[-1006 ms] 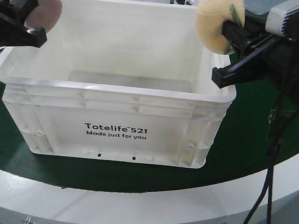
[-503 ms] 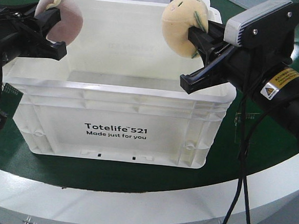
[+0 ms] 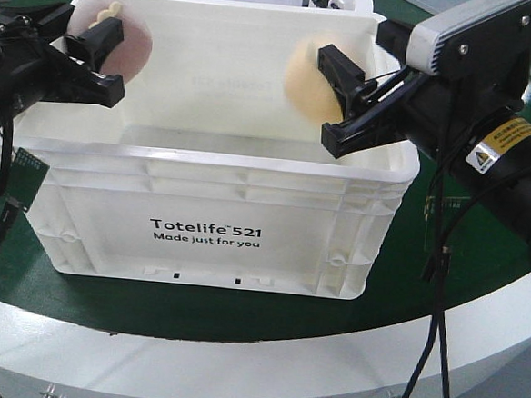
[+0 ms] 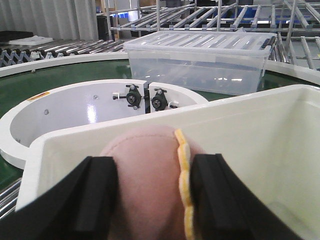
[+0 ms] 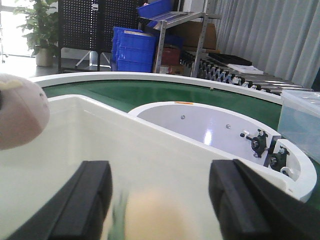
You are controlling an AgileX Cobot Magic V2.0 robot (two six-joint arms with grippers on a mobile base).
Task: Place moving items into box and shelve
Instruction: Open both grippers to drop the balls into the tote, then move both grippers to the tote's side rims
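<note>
The white box [image 3: 209, 163], printed "Totelife 521", stands on the green belt. Over its left side, my left gripper [image 3: 109, 59] is letting go of a pink plush toy [image 3: 132, 51]; the left wrist view shows the black fingers [image 4: 95, 195] on both sides of the pink plush [image 4: 145, 175] above the box's rim [image 4: 240, 97]. At the box's right side my right gripper [image 3: 330, 99] is open. A yellow plush toy [image 3: 303, 81] is blurred in front of it, loose between the spread fingers [image 5: 85, 200] in the right wrist view, yellow plush [image 5: 150, 215] low against the inner wall [image 5: 100, 135].
A clear lidded plastic container [image 4: 197, 60] sits on the belt behind the box. A white curved hub [image 4: 90, 102] lies at the belt's centre. Blue bins [image 5: 132, 47] and metal racks stand beyond. The green belt [image 3: 461, 267] curves around the box.
Both arms moved inward over the box. The right gripper opened and the yellow plush left its jaws, now blurred inside the box. The left gripper is letting go of the pink plush.
</note>
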